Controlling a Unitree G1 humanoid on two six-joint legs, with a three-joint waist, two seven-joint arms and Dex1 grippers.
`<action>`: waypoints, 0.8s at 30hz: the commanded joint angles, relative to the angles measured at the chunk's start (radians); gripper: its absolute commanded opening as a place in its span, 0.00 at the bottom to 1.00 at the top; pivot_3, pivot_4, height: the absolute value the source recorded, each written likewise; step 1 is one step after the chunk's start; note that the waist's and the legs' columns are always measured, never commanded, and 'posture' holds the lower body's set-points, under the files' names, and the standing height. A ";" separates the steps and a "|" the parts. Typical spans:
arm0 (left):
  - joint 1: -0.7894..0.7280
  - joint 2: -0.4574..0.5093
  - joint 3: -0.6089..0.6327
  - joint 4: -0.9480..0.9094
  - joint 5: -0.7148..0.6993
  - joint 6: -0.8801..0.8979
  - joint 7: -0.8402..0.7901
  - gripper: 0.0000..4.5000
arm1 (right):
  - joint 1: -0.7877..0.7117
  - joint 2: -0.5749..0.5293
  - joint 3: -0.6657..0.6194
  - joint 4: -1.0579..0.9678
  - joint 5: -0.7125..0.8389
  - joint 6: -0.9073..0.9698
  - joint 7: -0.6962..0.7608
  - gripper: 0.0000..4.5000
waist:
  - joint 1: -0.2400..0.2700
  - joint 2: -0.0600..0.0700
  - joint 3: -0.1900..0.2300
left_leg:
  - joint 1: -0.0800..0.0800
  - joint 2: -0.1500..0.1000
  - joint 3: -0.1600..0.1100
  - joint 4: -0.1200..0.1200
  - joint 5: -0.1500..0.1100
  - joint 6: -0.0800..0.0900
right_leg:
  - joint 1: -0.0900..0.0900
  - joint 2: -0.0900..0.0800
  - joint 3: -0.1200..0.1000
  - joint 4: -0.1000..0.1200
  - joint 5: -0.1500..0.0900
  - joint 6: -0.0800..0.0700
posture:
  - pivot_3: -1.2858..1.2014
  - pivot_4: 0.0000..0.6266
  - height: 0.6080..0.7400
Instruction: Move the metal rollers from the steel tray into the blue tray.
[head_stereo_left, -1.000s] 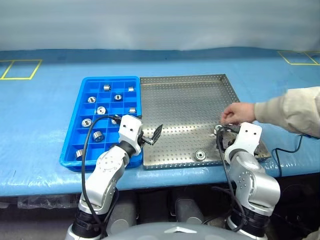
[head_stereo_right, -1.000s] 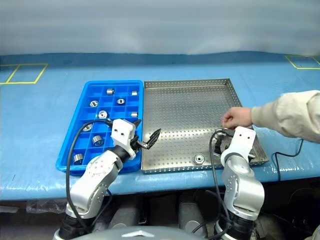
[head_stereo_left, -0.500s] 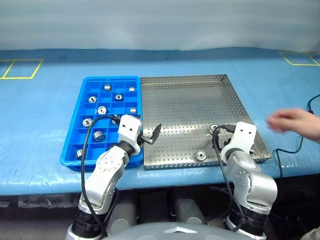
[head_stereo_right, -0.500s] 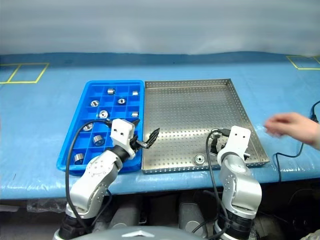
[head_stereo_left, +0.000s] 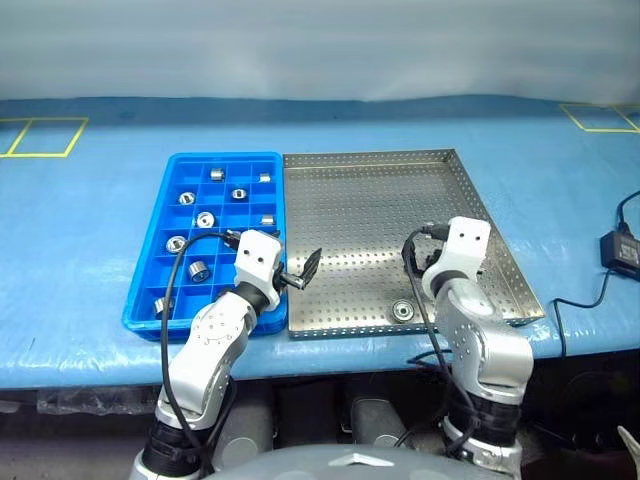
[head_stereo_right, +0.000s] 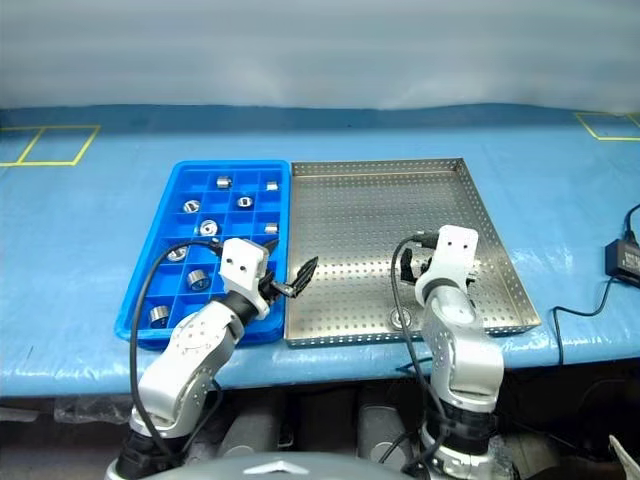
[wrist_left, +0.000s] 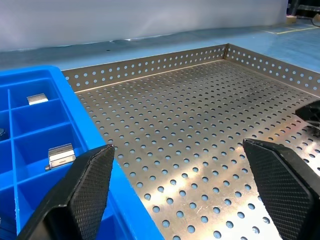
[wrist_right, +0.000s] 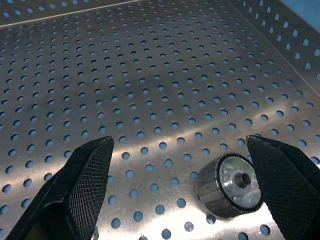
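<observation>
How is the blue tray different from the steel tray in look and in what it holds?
The blue tray is plastic with square cells; the steel tray is wider, metal, with a perforated floor. The blue tray holds many metal rollers; the steel tray has few, one near its front edge. Both are rectangular, side by side.

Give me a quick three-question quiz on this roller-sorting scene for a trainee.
1. True or false: the left tool is shut.
2. The roller by the right tool lies on: A the table cover, B the steel tray, C a cardboard box.
3. Fill in: the blue tray sits on the steel tray's ___ side, robot's own.

Key: 1 false, its fingers stand wide apart. 2 B. 3 left.
</observation>
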 joint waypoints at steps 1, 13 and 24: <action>-0.009 0.003 0.000 -0.044 0.002 -0.013 0.001 1.00 | -0.011 -0.031 0.021 0.073 -0.044 -0.105 -0.022 0.99 | 0.005 0.000 0.000 | 0.000 0.000 0.000 0.000 0.000 0.000 | 0.000 0.000 0.000 0.000 0.000 0.000 | 0.53 0.24 1.00; 0.002 0.002 0.003 -0.061 0.003 -0.006 0.017 1.00 | 0.017 0.044 -0.046 0.184 -0.039 -0.167 -0.126 0.96 | 0.012 0.000 0.000 | 0.001 0.000 0.000 0.000 0.000 0.000 | 0.001 0.001 0.002 0.000 0.000 0.000 | 0.54 0.24 1.00; 0.006 0.002 -0.002 -0.065 0.003 -0.002 0.024 1.00 | 0.033 0.025 0.001 0.184 -0.036 -0.179 -0.116 0.41 | 0.013 0.000 0.000 | 0.001 0.000 0.000 0.000 0.000 0.000 | 0.002 0.000 0.002 0.000 0.000 0.000 | 0.54 0.24 1.00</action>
